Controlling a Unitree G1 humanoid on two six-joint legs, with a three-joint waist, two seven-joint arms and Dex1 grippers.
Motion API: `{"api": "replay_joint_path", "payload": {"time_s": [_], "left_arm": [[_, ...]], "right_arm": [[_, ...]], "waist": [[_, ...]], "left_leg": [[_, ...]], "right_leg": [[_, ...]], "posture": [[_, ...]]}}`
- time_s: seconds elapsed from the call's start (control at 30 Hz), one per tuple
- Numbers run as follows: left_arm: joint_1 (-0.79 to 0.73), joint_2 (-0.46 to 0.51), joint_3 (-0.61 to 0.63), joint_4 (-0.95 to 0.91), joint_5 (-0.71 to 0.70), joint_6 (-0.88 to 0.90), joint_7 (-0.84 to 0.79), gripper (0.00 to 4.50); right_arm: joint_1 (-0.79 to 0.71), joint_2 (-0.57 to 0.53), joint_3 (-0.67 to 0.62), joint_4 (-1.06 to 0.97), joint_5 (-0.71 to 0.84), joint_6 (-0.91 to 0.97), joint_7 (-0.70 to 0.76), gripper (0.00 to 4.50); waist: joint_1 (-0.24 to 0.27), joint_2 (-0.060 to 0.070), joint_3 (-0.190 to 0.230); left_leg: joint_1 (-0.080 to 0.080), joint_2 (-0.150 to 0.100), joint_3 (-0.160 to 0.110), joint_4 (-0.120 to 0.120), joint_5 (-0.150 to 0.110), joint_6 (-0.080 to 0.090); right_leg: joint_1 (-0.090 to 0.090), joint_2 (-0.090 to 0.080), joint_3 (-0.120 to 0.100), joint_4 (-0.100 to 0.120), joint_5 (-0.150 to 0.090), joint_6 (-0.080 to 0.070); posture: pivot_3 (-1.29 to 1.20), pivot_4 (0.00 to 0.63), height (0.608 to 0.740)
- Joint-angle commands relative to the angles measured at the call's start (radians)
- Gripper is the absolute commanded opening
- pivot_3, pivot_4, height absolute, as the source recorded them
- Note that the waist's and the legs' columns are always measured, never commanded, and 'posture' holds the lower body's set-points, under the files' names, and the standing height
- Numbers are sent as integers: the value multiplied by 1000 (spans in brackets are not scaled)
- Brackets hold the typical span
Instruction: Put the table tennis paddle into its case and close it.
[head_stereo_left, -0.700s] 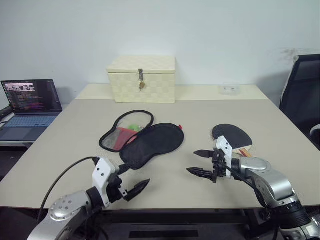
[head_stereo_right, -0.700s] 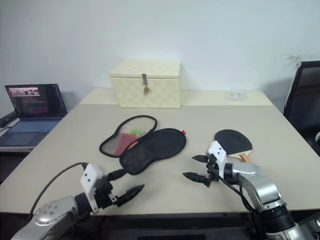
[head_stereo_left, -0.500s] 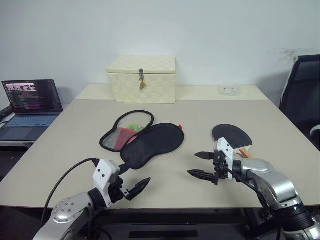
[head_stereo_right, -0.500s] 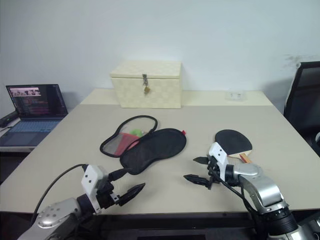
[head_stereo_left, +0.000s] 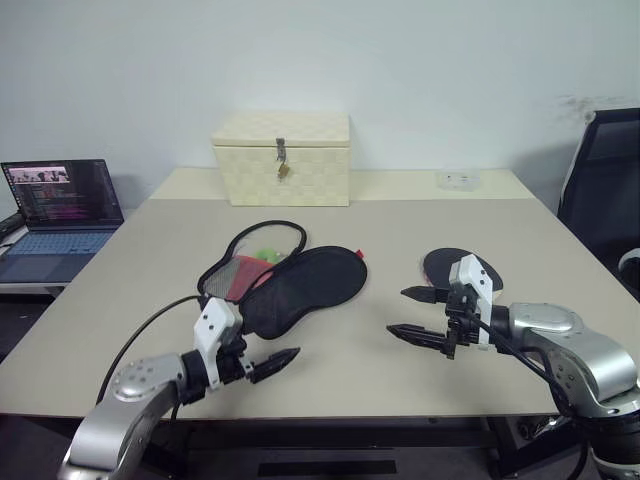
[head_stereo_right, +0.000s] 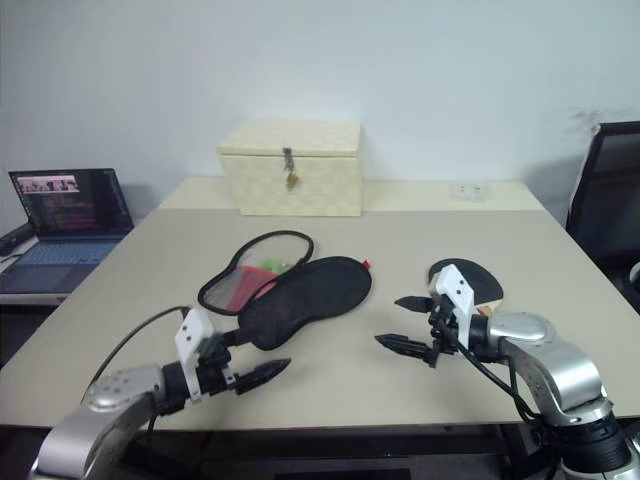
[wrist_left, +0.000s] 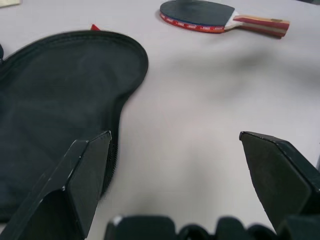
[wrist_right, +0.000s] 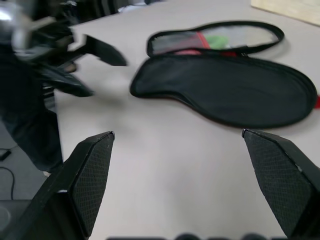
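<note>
Now both grippers, left gripper (head_stereo_left: 262, 350) and right gripper (head_stereo_left: 418, 313), spread apart, empty, above the table (head_stereo_left: 400, 225).

Paddle (wrist_left: 200, 15): table tennis paddle with a round black rubber face, a red edge band and a short light wooden handle with red trim; lies flat on the table, face up, well apart from the case.
Case (head_stereo_left: 290, 285): soft paddle-shaped zip pouch, unzipped and spread open on the table; the black fabric half lies flat, and the other half shows mesh lining with red and green beneath.
</note>
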Motion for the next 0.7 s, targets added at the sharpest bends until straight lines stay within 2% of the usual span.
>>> {"api": "replay_joint_path", "payload": {"time_s": [0.03,0.2,0.43,0.7], "left_arm": [[-66,16,-42,88,44,-67,-69,4482],[-188,25,-114,314,143,-186,-160,4482],[-306,34,-158,550,230,-300,-251,4482],[-282,80,-159,600,236,-316,-355,4482]], "right_arm": [[8,-25,-34,-81,45,18,-11,4500],[70,8,-14,-113,29,-3,-76,4500],[65,41,12,-112,18,-23,-126,4500],[59,48,16,-104,13,-42,-142,4500]], "waist": [[0,0,0],[1,0,0],[-1,0,0],[-2,0,0]], "left_leg": [[0,0,0,0,0,0],[0,-1,0,0,0,0],[-1,0,1,0,0,0],[-3,0,0,0,0,0]], "right_leg": [[0,0,0,0,0,0],[0,0,0,0,0,0],[-1,0,-1,1,0,0],[-3,0,-1,1,0,0]], "posture": [[0,150,740],[0,150,740],[0,150,740],[0,150,740]]}}
